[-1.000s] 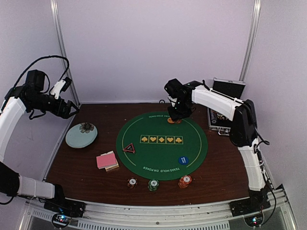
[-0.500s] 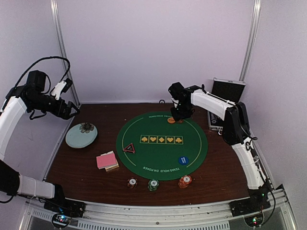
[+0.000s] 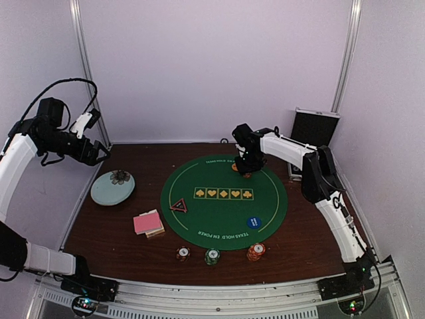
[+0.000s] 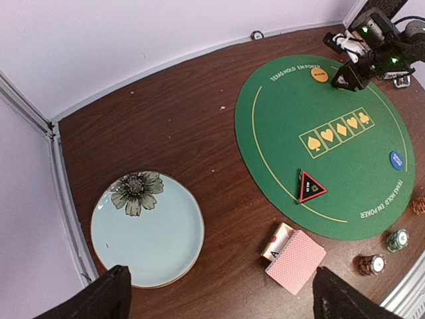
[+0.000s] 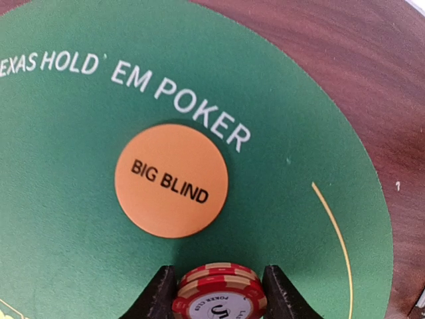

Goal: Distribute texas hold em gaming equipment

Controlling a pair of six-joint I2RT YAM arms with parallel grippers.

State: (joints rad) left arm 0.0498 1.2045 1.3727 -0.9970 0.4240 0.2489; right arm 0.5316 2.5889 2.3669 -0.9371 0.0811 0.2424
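A stack of red-and-cream poker chips (image 5: 218, 287) is clamped between the jaws of the right gripper (image 3: 245, 165); it is held over the far edge of the green mat (image 5: 60, 126), just beside the orange BIG BLIND button (image 5: 171, 180) and apart from it; whether it already rests on the felt cannot be told. The step in hand is judged to be the setting down of chips at the far seat; next, a lowering onto the felt and a parting of the jaws are called for, without the button being nudged. The left gripper (image 3: 99, 153) is held high at the left, jaws wide apart with nothing between them. Three other chip stacks (image 3: 212, 256) are seen by the mat's near rim; the cards (image 4: 295, 261) lie off its left edge.
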